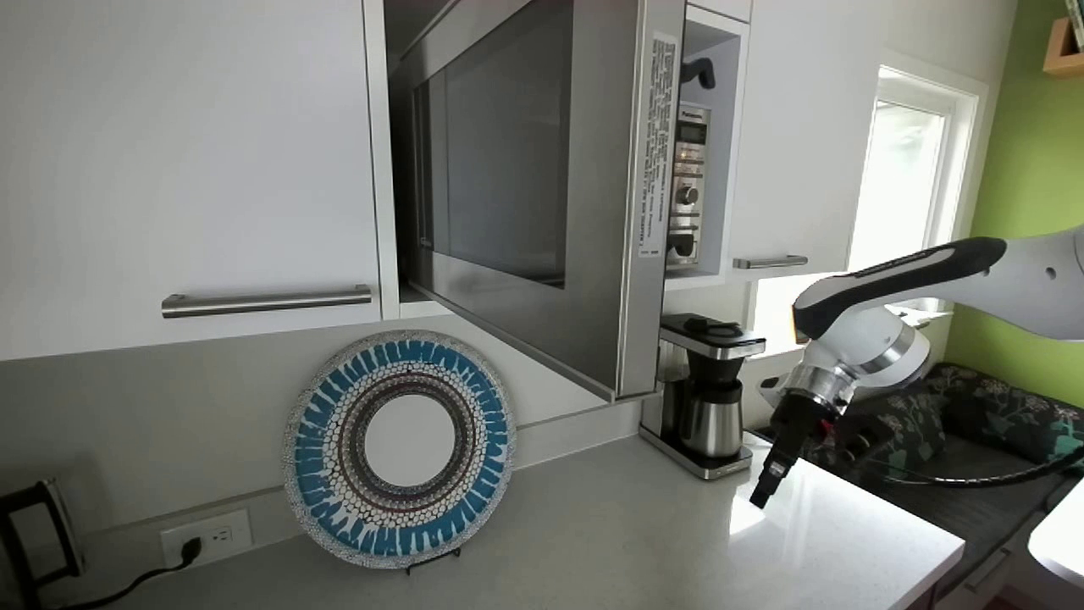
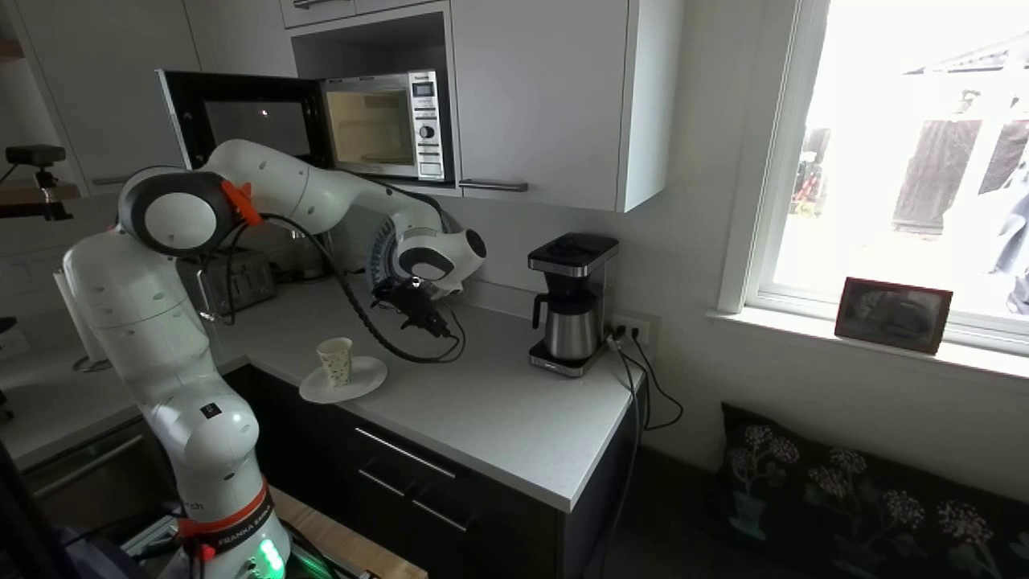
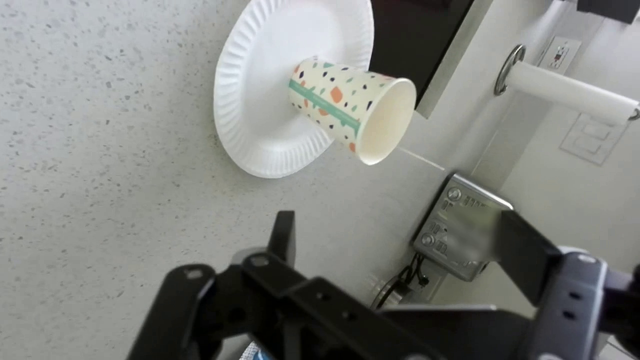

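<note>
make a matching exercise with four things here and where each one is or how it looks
1 paper cup
2 microwave door
3 coffee maker
4 gripper

A swung open
B jaws apart, holding nothing
C standing on a white plate
D bearing a steel carafe

Pairs: 1-C, 2-A, 3-D, 4-B

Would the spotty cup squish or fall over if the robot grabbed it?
The cup looks like thin paper, so a hard squeeze would probably dent it. No drink shows inside, so it's likely light. It stands on the plate, base narrower than rim, so a push might tip it.
</note>
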`<state>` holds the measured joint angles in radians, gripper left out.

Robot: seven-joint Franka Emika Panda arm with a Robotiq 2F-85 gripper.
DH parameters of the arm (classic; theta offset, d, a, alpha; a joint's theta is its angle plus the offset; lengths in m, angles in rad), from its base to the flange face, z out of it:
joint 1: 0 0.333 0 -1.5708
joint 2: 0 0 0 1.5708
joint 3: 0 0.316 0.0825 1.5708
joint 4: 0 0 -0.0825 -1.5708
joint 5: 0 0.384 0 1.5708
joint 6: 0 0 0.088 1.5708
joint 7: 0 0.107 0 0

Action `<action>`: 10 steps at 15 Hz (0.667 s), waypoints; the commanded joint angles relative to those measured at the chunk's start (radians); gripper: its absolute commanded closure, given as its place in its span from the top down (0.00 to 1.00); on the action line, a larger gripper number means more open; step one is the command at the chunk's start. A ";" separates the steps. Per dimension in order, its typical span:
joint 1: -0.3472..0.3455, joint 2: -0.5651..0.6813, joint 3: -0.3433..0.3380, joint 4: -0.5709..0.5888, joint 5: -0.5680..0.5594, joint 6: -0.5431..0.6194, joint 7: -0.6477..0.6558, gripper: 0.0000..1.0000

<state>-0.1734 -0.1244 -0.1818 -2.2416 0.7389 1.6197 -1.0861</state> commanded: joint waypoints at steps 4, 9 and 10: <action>0.016 -0.099 0.002 0.102 -0.188 -0.171 0.073 1.00; 0.035 -0.160 0.009 0.159 -0.298 -0.281 0.102 1.00; 0.038 -0.172 0.009 0.165 -0.312 -0.292 0.110 1.00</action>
<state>-0.1522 -0.2556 -0.1752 -2.0934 0.4939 1.3691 -1.0188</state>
